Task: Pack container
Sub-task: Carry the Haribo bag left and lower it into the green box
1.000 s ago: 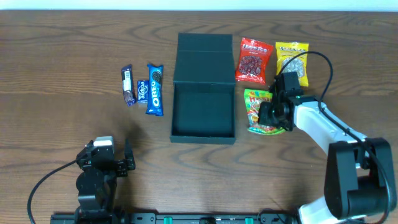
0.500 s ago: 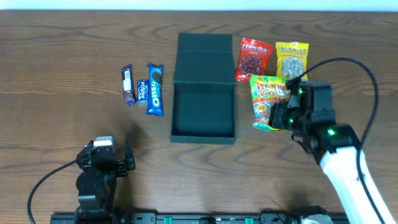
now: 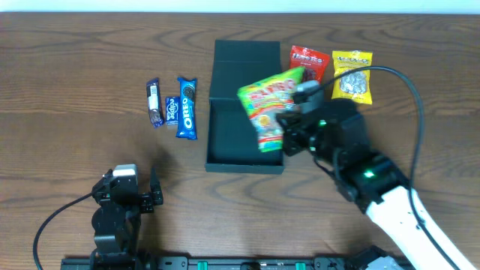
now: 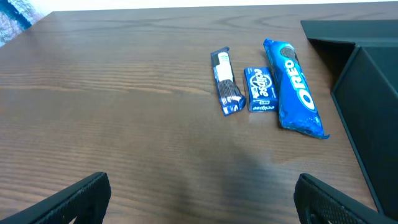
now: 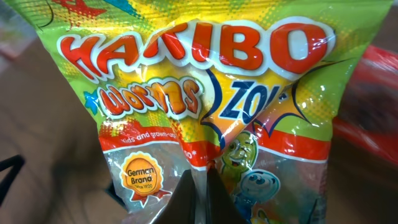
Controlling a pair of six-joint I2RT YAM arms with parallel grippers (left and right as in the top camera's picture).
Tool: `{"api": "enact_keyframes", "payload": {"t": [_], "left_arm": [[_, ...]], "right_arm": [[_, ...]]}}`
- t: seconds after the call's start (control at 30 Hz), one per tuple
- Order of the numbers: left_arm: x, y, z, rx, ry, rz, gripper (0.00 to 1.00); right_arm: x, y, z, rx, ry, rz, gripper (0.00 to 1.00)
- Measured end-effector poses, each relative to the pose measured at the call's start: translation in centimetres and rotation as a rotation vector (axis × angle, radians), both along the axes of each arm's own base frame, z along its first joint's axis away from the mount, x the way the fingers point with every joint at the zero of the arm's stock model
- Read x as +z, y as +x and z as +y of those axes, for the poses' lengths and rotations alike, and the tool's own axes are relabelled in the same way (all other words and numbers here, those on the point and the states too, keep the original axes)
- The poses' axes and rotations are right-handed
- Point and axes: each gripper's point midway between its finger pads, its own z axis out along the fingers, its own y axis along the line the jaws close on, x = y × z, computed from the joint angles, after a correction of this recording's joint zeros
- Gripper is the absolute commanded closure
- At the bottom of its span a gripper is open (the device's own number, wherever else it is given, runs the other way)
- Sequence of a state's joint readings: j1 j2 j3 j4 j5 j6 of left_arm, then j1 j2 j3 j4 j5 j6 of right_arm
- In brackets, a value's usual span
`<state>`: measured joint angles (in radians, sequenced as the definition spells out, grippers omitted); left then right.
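Note:
The dark teal container (image 3: 225, 135) stands open at the table's middle, its flap lid (image 3: 246, 71) laid back behind it; its edge also shows in the left wrist view (image 4: 373, 93). My right gripper (image 3: 286, 129) is shut on a green Haribo worms bag (image 3: 270, 105) and holds it in the air above the container's right half. In the right wrist view the bag (image 5: 199, 87) fills the frame, pinched between my fingers (image 5: 200, 199). My left gripper (image 4: 199, 199) is open and empty, low over bare wood at the front left.
A dark bar (image 3: 154, 103), a small blue gum packet (image 3: 171, 109) and an Oreo pack (image 3: 187, 108) lie left of the container. A red snack bag (image 3: 309, 60) and a yellow bag (image 3: 352, 75) lie to its back right.
My right gripper has lifted the Haribo bag off the table right of the container and carried it left, over the open box. The left arm has not moved.

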<state>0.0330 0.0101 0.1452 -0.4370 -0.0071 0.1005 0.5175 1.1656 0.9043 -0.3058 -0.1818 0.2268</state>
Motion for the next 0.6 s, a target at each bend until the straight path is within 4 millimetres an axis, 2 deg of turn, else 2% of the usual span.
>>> {"api": "enact_keyframes", "payload": {"t": [0.07, 0.17, 0.3, 0.43, 0.6], "left_arm": [[0.0, 0.0, 0.0, 0.000, 0.000, 0.000, 0.05], [0.0, 0.0, 0.0, 0.000, 0.000, 0.000, 0.05], [0.0, 0.0, 0.0, 0.000, 0.000, 0.000, 0.05], [0.0, 0.0, 0.0, 0.000, 0.000, 0.000, 0.05], [0.0, 0.0, 0.0, 0.000, 0.000, 0.000, 0.05]], "right_arm": [[-0.9, -0.2, 2.0, 0.064, -0.021, -0.008, 0.98], [-2.8, 0.1, 3.3, 0.098, -0.048, 0.014, 0.98], [-4.7, 0.6, 4.4, 0.107, -0.056, 0.049, 0.98], [-7.0, 0.3, 5.5, 0.127, -0.079, 0.100, 0.99], [-10.3, 0.3, 5.7, 0.067, -0.074, 0.226, 0.98]]}}
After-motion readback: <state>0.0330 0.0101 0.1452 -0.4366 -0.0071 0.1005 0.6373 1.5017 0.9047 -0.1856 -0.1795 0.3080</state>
